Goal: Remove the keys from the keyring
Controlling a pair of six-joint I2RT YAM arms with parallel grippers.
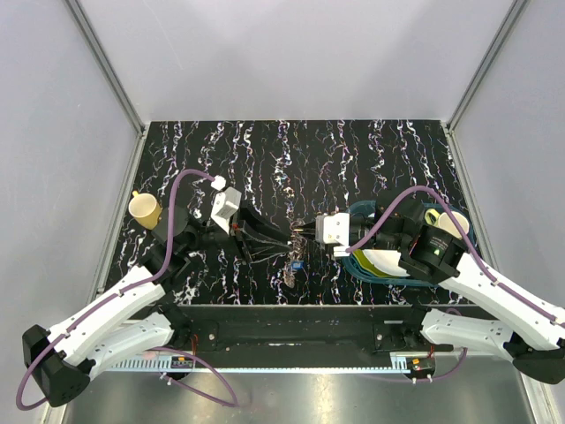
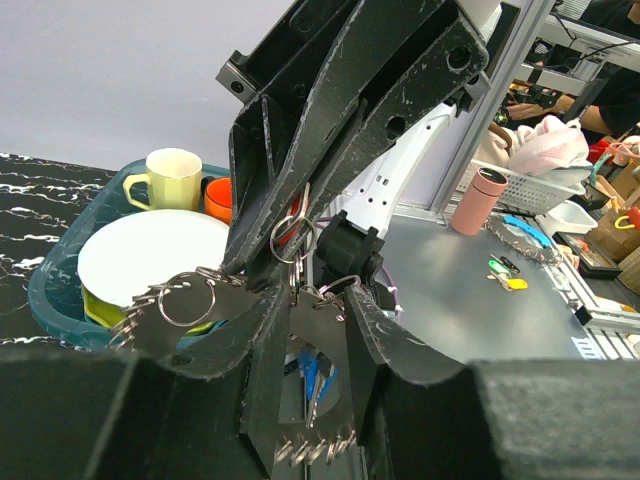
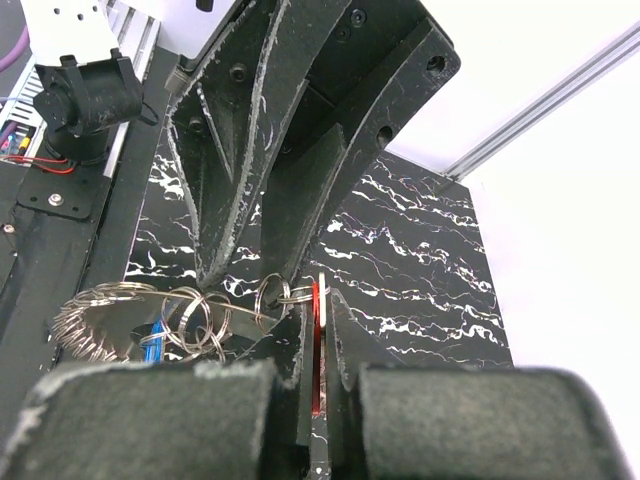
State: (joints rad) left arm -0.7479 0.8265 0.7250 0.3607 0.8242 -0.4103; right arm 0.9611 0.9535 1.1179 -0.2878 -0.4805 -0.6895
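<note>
The keyring (image 1: 290, 258) hangs above the table between my two grippers, a silvery ring fringed with small rings. It also shows in the right wrist view (image 3: 100, 320) and the left wrist view (image 2: 315, 445). My left gripper (image 1: 281, 238) is part open at the keyring, its fingertips (image 2: 265, 300) not yet pinching the ring's upper part. My right gripper (image 1: 303, 231) is shut on the red key (image 3: 315, 340), which sits edge-on between its fingers and is linked to the keyring by a small ring. The blue key (image 2: 310, 375) hangs inside the cluster, also seen in the right wrist view (image 3: 152, 345).
A teal basin (image 1: 360, 267) at the right holds a white plate (image 1: 386, 261) and a cream mug (image 1: 450, 223). In the left wrist view it holds a yellow mug (image 2: 172, 175) and an orange cup (image 2: 218, 200). A yellow cup (image 1: 146, 209) stands at the left.
</note>
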